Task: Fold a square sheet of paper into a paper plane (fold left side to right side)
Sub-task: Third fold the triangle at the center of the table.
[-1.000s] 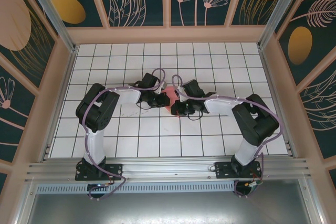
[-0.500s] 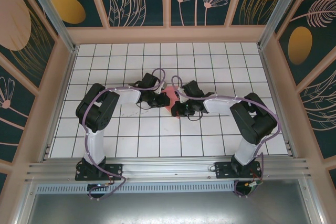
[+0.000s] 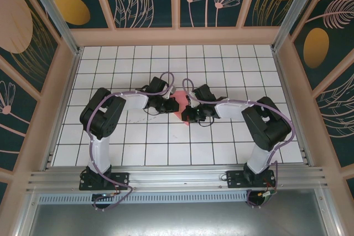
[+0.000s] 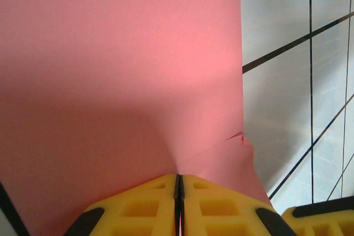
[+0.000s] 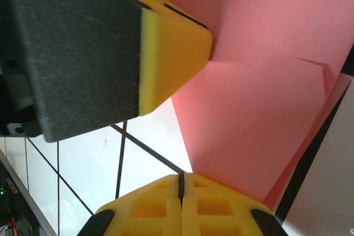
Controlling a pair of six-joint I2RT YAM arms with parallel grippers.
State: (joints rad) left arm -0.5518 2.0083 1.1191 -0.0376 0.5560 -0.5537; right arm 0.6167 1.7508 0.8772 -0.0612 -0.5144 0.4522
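Paper (image 4: 121,64) at 12 o'clock of left gripper (image 4: 178,178) and right gripper (image 5: 180,176), both clenched on it, the right one slightly nearer 3 o'clock than before.

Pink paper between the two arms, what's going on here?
Both arms meet over a pink paper in the middle of the gridded table. The left tool is shut on the paper, which puckers toward its fingertips. The right tool is shut too, at the paper's edge; whether it grips the sheet is unclear. One layer overlaps another along a crease, so it's mid-fold, with no plane shape yet.
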